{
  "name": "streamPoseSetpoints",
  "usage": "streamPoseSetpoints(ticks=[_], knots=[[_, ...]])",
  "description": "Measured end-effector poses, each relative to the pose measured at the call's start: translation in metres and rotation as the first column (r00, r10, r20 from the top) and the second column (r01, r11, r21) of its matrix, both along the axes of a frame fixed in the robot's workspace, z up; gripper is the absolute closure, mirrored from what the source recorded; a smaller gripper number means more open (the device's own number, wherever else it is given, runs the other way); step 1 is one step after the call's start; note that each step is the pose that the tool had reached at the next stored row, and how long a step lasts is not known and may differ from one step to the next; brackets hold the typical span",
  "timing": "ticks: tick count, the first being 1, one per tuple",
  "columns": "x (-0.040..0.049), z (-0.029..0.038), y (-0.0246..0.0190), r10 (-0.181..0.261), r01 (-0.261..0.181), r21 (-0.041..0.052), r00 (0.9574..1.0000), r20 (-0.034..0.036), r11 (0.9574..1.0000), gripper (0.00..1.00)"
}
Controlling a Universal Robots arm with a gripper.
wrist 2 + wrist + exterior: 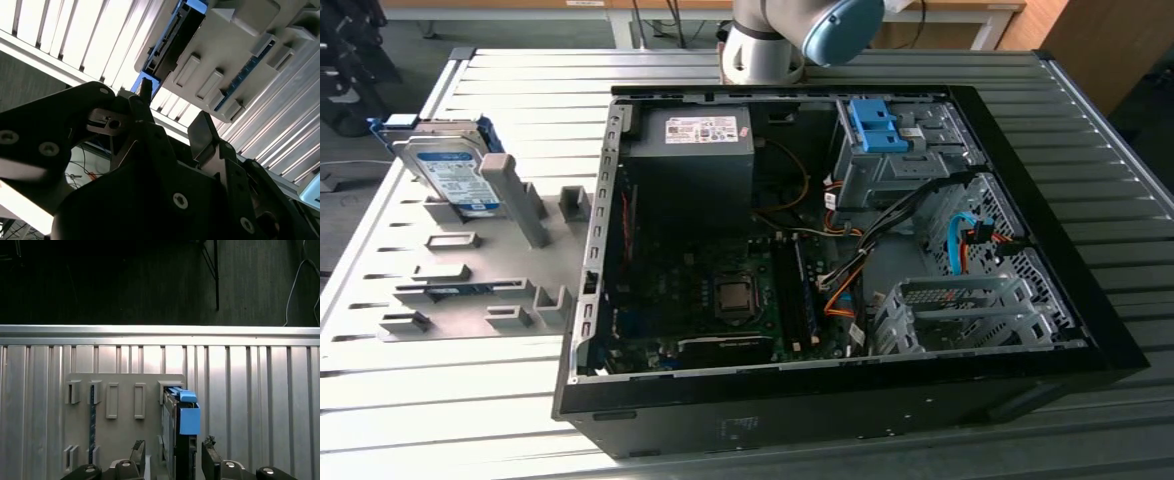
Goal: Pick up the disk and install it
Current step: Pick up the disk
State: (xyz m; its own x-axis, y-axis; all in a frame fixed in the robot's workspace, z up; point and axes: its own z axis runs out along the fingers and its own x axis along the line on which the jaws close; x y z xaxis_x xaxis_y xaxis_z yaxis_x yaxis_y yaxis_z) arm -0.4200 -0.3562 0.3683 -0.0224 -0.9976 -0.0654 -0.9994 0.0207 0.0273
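Disk (pixel 454 175): upright in grey rack (pixel 500 262) on bench (pixel 547 75), exterior view's left; not yet lifted, nothing installed. Pincer (pixel 173 452): released, fingers (pixel 138 450) spread, lined over disk, not touching.

In the exterior view the top edge cuts off the arm (pixel 774 45) above its joint. The disk (pixel 451 170) stands in a grey holder (pixel 520 205), whose post hides part of its lower edge; the label's print is too small to tell. In the first wrist view the bottom edge cuts off the disk's lower part and all of the gripper (pixel 174 445) but the tips of its jaws. In the second wrist view the top edge cuts off part of the disk, and the gripper's dark body hides part of the counter (pixel 60 35).
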Motion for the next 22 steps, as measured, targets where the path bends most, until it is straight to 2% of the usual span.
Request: streamPoseSetpoints(ticks=[3,4,6,22], knots=[[-0.0001,-0.0054,0.0000,0.000,0.000,0.0000,1.0000,0.0000,1.0000,0.43],[-0.0002,-0.0071,0.0001,0.000,0.000,0.0000,1.0000,0.0000,1.0000,0.37],[-0.0003,-0.0104,0.0008,0.000,0.000,-0.0001,1.0000,0.0000,1.0000,0.37],[-0.0134,-0.0392,0.0137,0.000,0.000,-0.0061,1.0000,-0.0010,1.0000,0.37]])
